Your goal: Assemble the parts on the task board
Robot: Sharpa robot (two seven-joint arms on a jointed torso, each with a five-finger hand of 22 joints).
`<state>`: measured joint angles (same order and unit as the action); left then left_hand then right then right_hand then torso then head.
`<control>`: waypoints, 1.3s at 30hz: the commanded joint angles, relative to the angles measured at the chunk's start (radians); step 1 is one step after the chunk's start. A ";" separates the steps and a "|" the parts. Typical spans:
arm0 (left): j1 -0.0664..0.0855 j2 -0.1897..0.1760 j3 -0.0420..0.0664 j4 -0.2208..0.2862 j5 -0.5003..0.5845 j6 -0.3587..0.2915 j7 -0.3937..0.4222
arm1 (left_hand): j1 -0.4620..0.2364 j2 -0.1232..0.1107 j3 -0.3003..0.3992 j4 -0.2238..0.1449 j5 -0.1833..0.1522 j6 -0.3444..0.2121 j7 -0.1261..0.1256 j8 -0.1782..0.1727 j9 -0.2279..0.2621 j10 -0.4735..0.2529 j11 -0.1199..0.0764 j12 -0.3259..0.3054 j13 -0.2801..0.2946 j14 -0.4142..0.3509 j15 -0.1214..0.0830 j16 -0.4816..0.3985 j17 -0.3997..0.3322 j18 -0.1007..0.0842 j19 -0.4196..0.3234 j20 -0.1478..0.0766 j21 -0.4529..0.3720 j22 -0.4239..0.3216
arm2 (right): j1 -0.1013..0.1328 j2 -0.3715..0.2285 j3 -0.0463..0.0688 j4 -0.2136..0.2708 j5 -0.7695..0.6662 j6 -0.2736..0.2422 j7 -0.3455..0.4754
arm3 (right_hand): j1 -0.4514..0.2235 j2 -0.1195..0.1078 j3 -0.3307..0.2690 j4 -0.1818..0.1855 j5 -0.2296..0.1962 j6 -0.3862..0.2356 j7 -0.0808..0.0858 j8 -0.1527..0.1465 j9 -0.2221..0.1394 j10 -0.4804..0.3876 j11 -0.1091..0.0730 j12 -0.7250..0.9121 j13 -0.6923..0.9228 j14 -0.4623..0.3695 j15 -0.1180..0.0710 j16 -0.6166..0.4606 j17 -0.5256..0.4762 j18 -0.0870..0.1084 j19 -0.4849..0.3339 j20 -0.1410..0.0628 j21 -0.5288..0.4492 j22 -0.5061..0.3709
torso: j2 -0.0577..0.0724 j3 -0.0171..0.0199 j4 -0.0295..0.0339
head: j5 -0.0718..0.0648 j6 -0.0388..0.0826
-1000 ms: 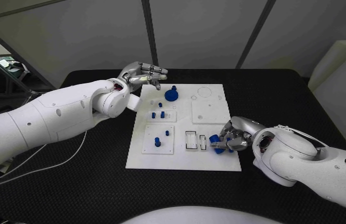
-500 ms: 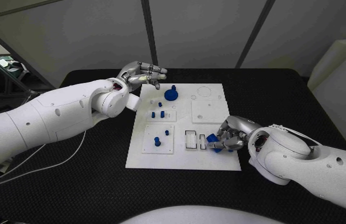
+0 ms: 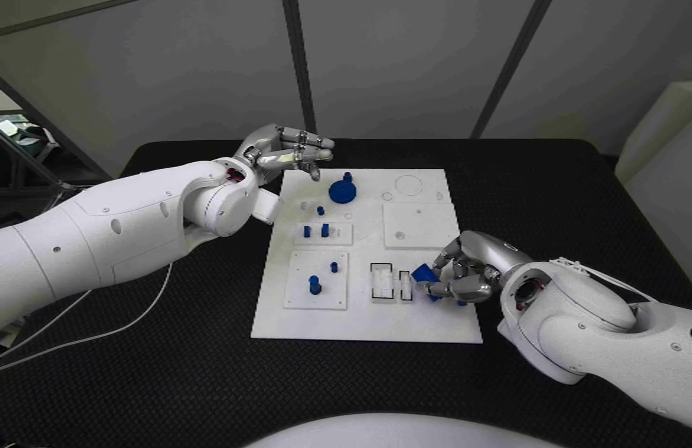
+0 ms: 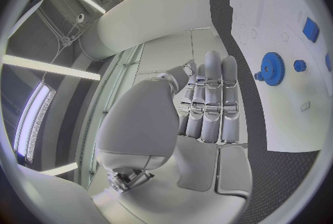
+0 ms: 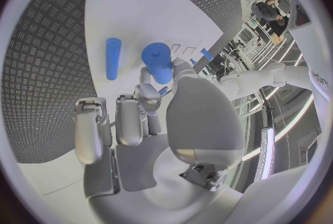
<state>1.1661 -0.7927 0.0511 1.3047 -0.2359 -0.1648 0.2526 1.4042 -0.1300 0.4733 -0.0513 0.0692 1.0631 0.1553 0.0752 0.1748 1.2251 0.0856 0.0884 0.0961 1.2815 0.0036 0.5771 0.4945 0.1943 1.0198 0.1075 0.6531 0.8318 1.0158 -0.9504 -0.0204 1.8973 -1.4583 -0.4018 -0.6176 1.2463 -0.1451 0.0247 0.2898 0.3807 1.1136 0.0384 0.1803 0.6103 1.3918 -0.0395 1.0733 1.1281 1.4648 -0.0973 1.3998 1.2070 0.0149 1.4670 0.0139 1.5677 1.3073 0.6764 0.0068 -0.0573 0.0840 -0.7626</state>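
In the head view, the task board (image 3: 368, 313) was seen lying in the middle of the black table (image 3: 173, 368). The right hand (image 3: 459, 271) was held over the board's near right corner, its fingers closed on a blue part (image 3: 426, 273). Compared with a second before, that part had been raised and turned, and the hand had been shifted slightly toward the two small slots (image 3: 391, 280) beside it. The left hand (image 3: 284, 148) had stayed at the board's far left corner, holding nothing, fingers stretched out nearly straight. A blue gear (image 3: 343, 189) was seen standing on the far part of the board, unmoved, with small blue pegs (image 3: 316, 230) nearer the middle.

In the left wrist view, the left hand (image 4: 208, 102) was seen with nothing in it, fingers laid together side by side; the gear (image 4: 271, 68) stood beyond it on the board.

In the right wrist view, a blue part (image 5: 159, 61) was gripped at the fingertips of the right hand (image 5: 146, 118), and a blue cylinder (image 5: 112, 57) lay on the board beside it.

No writing on the board could be read
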 commanded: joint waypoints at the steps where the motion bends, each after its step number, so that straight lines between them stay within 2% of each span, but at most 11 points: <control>1: 0.001 0.002 0.001 0.000 0.004 0.009 0.004 | 0.000 0.006 -0.005 0.000 -0.006 0.003 0.005 -0.006 -0.001 -0.001 0.004 0.006 -0.001 -0.002 0.004 -0.005 -0.002 -0.012 -0.005 0.003 -0.004 -0.001 | 0.002 0.001 0.001 0.016 0.031 -0.112 0.030 | -0.006 0.016 0.005 0.001 0.005 0.018 -0.010 0.002 0.019 0.004 -0.003 0.005 0.000 0.043 -0.008 0.002 0.000 -0.015 0.104 -0.006 0.003 0.263 | 0.001 -0.0007 0.0013 | -0.001 0.001; 6: 0.001 0.003 0.001 0.001 0.004 0.009 0.004 | 0.000 0.006 -0.005 0.000 -0.006 0.003 0.005 -0.006 -0.001 -0.001 0.004 0.006 -0.001 -0.002 0.004 -0.005 -0.002 -0.012 -0.005 0.003 -0.004 -0.001 | 0.002 0.023 0.002 0.016 0.060 -0.121 0.040 | -0.013 0.019 0.005 0.002 0.008 0.022 -0.011 0.001 0.022 0.005 -0.004 0.003 0.000 0.043 -0.009 0.002 0.000 -0.015 0.104 -0.006 0.003 0.263 | 0.002 -0.0005 0.0018 | 0.001 0.002; 13: 0.001 0.003 0.000 0.002 0.004 0.009 0.004 | -0.001 0.006 -0.005 0.000 -0.006 0.003 0.005 -0.006 -0.001 -0.001 0.004 0.006 -0.002 -0.002 0.004 -0.006 -0.002 -0.012 -0.005 0.003 -0.005 -0.001 | 0.003 0.066 0.003 -0.012 0.086 -0.058 0.030 | -0.054 0.025 -0.002 0.003 -0.001 0.031 -0.013 -0.004 0.034 0.006 -0.005 -0.002 -0.001 0.042 -0.010 0.001 -0.002 -0.015 0.104 -0.008 0.003 0.263 | 0.001 -0.0022 0.0027 | 0.002 0.001; 21: 0.001 0.002 0.001 0.004 0.004 0.009 0.001 | -0.001 0.006 -0.005 0.000 -0.006 0.003 0.005 -0.006 -0.001 -0.001 0.004 0.006 -0.002 -0.002 0.004 -0.006 -0.002 -0.012 -0.005 0.003 -0.005 -0.001 | 0.003 0.120 0.003 -0.049 0.091 0.003 0.003 | -0.121 0.032 -0.007 0.005 -0.016 0.060 -0.020 -0.007 0.053 0.006 -0.010 -0.013 -0.005 0.041 -0.014 -0.001 -0.005 -0.015 0.104 -0.011 0.003 0.263 | 0.002 -0.0014 0.0017 | 0.006 0.001; 33: 0.001 0.004 0.001 0.004 0.004 0.010 0.000 | -0.001 0.006 -0.005 0.000 -0.006 0.003 0.005 -0.006 -0.001 -0.001 0.004 0.006 -0.002 -0.002 0.004 -0.006 -0.002 -0.012 -0.005 0.003 -0.005 -0.001 | 0.003 0.169 0.004 -0.085 0.079 0.026 -0.031 | -0.170 0.017 -0.010 0.006 -0.033 0.091 -0.030 -0.004 0.076 0.008 -0.018 -0.022 -0.008 0.041 -0.020 -0.001 -0.006 -0.015 0.104 -0.016 0.003 0.263 | 0.001 -0.0008 0.0006 | 0.012 -0.002; 35: 0.001 0.004 0.001 0.004 0.004 0.010 0.000 | -0.001 0.006 -0.005 0.000 -0.006 0.003 0.005 -0.006 -0.001 -0.001 0.004 0.006 -0.002 -0.002 0.004 -0.006 -0.002 -0.012 -0.005 0.003 -0.005 -0.001 | 0.003 0.173 0.004 -0.088 0.074 0.018 -0.036 | -0.197 0.008 -0.016 0.006 -0.130 0.097 -0.031 -0.004 0.086 0.009 -0.020 -0.026 -0.009 0.040 -0.022 -0.003 -0.008 -0.015 0.104 -0.018 0.003 0.263 | 0.001 -0.0008 0.0006 | 0.012 -0.002; 36: 0.001 0.004 0.001 0.004 0.004 0.010 0.000 | -0.001 0.006 -0.005 0.000 -0.006 0.003 0.005 -0.006 -0.001 -0.001 0.004 0.006 -0.002 -0.002 0.004 -0.006 -0.002 -0.012 -0.005 0.003 -0.005 -0.001 | 0.003 0.175 0.004 -0.090 0.071 0.011 -0.039 | -0.231 0.004 -0.023 0.002 -0.223 0.098 -0.033 -0.005 0.092 0.010 -0.017 -0.029 -0.010 0.040 -0.025 -0.003 -0.007 -0.015 0.104 -0.018 0.003 0.263 | 0.001 -0.0008 0.0004 | 0.012 -0.002; 37: 0.001 0.004 0.001 0.004 0.004 0.010 0.000 | -0.001 0.006 -0.005 0.000 -0.006 0.003 0.005 -0.006 -0.001 -0.001 0.004 0.006 -0.002 -0.002 0.004 -0.006 -0.002 -0.012 -0.005 0.003 -0.005 -0.001 | 0.003 0.175 0.004 -0.091 0.069 0.004 -0.041 | -0.257 -0.016 -0.033 0.009 -0.293 0.097 -0.031 -0.006 0.097 0.009 -0.019 -0.032 -0.011 0.039 -0.022 -0.004 -0.009 -0.015 0.104 -0.020 0.003 0.263 | 0.001 -0.0006 0.0001 | 0.013 -0.002; 38: 0.001 0.004 0.001 0.004 0.004 0.010 0.000 | -0.001 0.006 -0.005 0.000 -0.006 0.003 0.005 -0.006 -0.001 -0.001 0.004 0.006 -0.002 -0.002 0.004 -0.006 -0.002 -0.012 -0.005 0.003 -0.005 -0.001 | 0.003 0.176 0.004 -0.092 0.067 -0.002 -0.043 | -0.272 -0.029 -0.041 0.011 -0.321 0.097 -0.031 -0.007 0.099 0.008 -0.018 -0.035 -0.013 0.039 -0.023 -0.005 -0.012 -0.015 0.104 -0.020 0.003 0.263 | 0.001 -0.0006 0.0001 | 0.013 -0.002; 39: 0.001 0.004 0.001 0.004 0.004 0.010 -0.001 | -0.001 0.006 -0.005 0.000 -0.006 0.003 0.005 -0.006 -0.001 -0.001 0.004 0.006 -0.002 -0.002 0.004 -0.006 -0.002 -0.012 -0.005 0.003 -0.005 -0.001 | 0.003 0.177 0.004 -0.093 0.066 -0.007 -0.044 | -0.288 -0.037 -0.052 0.010 -0.329 0.096 -0.030 -0.007 0.102 0.008 -0.018 -0.037 -0.014 0.038 -0.023 -0.006 -0.013 -0.015 0.104 -0.020 0.003 0.263 | 0.001 -0.0006 0.0001 | 0.013 -0.002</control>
<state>1.1658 -0.7897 0.0510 1.3065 -0.2359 -0.1640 0.2510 1.4042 -0.1300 0.4733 -0.0513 0.0692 1.0631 0.1553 0.0752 0.1750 1.2251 0.0856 0.0884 0.0961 1.2815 0.0036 0.5771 0.4940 0.1944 1.0198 0.1075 0.6531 0.8320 1.0170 -0.7746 -0.0177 1.8042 -1.3788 -0.3958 -0.6463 0.9732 -0.1752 -0.0221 0.2993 0.0682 1.2102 0.0034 0.1769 0.7117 1.4022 -0.0506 1.0400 1.1144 1.4666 -0.1167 1.3998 1.1951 0.0150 1.4672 -0.0005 1.5676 1.3073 0.6779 0.0059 -0.0569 0.0965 -0.7645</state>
